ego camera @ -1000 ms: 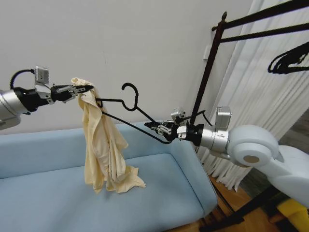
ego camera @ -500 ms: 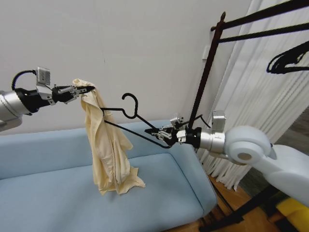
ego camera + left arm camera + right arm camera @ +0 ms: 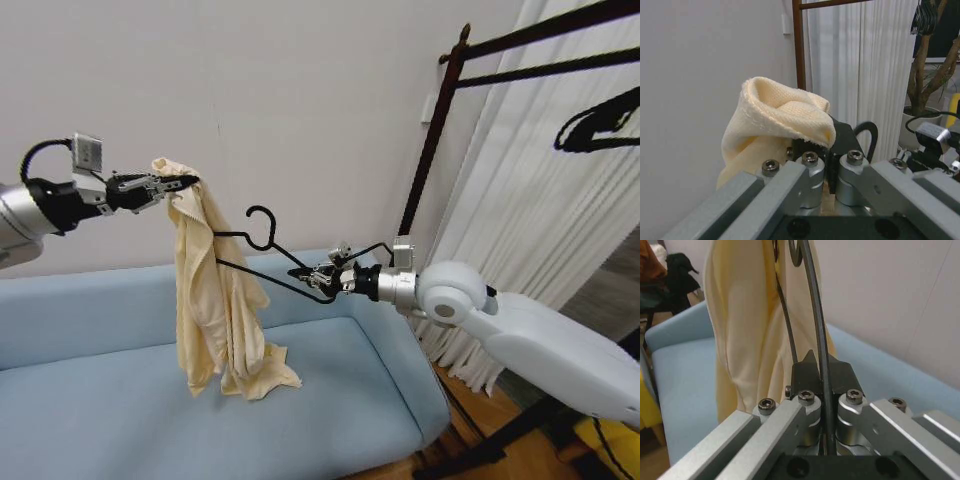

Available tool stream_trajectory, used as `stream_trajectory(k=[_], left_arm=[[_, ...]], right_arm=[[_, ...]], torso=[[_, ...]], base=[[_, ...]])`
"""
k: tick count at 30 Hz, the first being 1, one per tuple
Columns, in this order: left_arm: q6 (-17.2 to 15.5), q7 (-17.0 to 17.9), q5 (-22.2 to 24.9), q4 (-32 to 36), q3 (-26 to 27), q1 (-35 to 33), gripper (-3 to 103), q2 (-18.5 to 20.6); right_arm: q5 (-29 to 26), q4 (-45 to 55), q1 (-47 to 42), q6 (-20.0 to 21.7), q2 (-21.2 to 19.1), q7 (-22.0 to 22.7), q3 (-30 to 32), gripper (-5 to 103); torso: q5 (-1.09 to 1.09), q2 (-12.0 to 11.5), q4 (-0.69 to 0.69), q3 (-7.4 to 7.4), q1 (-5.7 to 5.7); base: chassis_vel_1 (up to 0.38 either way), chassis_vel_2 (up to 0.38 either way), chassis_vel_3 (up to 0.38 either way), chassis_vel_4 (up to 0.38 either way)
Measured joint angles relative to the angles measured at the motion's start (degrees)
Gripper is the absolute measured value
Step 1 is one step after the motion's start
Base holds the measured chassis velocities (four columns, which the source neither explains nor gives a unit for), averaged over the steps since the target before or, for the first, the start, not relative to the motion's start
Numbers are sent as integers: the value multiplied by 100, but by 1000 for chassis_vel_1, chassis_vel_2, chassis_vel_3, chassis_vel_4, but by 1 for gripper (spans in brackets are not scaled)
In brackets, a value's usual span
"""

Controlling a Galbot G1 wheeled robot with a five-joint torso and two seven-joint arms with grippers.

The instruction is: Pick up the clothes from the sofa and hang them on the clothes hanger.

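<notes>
The left gripper (image 3: pixel 178 184), held out high on the robot's left above the sofa (image 3: pixel 90 400), is clamping the bunched top of a cream garment (image 3: pixel 215 310). The garment is hanging straight down, its lower hem resting on the blue seat cushion. The right gripper (image 3: pixel 322 277), reaching in from the right at about the garment's mid-height, is pinching the near end of a black hanger (image 3: pixel 262 240) between closed fingers. The hanger is lying tilted, with its hook curling upward between the two grippers and its far end meeting the cloth's folds. The dark rack (image 3: pixel 432 140) is standing beyond the sofa's right end before white curtains (image 3: pixel 540 200), carrying a bunch of black hangers high up.
</notes>
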State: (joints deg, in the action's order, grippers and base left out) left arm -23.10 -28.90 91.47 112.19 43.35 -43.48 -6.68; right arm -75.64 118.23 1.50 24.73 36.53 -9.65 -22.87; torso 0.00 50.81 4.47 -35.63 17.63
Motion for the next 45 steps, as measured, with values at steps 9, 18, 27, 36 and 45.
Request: stream_trajectory(k=[9,18,27,36,45], left_arm=[[0,-24,58,100,0,6,1,22],[-6,-46,90,193,54,4,1,6],[-12,-101,73,165,73,-12,1,-79],[-10,-156,21,283,65,-33,1,-160],[-21,-239,-204,462,39,-87,14,-312]], right_arm=[[-50,-116,289,-65,578,9,-218,2],[15,-337,143,-186,957,311,-269,2],[-284,-342,133,-351,778,440,115,2],[-492,-422,551,-359,1002,637,167,2],[-593,-614,1044,-342,998,650,192,2]], torso=[[-1,0,-1,0,0],[0,0,-3,0,1],[1,0,1,0,0],[0,0,-2,0,0],[0,0,0,1,0]], base=[[0,0,0,0],[0,0,0,0],[0,0,0,0],[0,0,0,0],[0,0,0,0]])
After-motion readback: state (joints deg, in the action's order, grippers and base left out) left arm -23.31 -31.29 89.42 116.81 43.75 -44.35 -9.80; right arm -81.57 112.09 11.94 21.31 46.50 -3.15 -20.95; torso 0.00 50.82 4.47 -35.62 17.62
